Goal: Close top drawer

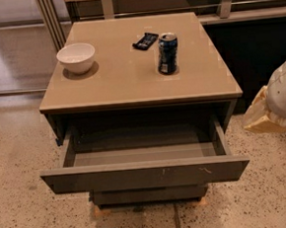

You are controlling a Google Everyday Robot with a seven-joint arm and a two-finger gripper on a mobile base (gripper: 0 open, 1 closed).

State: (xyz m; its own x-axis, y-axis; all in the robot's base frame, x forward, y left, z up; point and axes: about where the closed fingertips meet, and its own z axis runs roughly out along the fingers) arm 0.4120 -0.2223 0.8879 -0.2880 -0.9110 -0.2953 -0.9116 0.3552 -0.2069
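Observation:
The top drawer (145, 175) is pulled well out of the grey-brown cabinet, and its shallow inside looks empty. Its flat handleless front faces me, with small pale scratch marks right of centre. A narrower drawer front (149, 193) shows just below it. My gripper (269, 118) is at the right edge of the camera view, at the end of the white arm (285, 91). It is beside the cabinet's right side, higher than the open drawer and apart from it. It holds nothing that I can see.
On the cabinet top (130, 82) stand a white bowl (76, 57) at back left, a blue drink can (167, 53) and a dark flat packet (145, 40). Speckled floor (18, 160) surrounds the cabinet. A dark low wall with railing stands behind.

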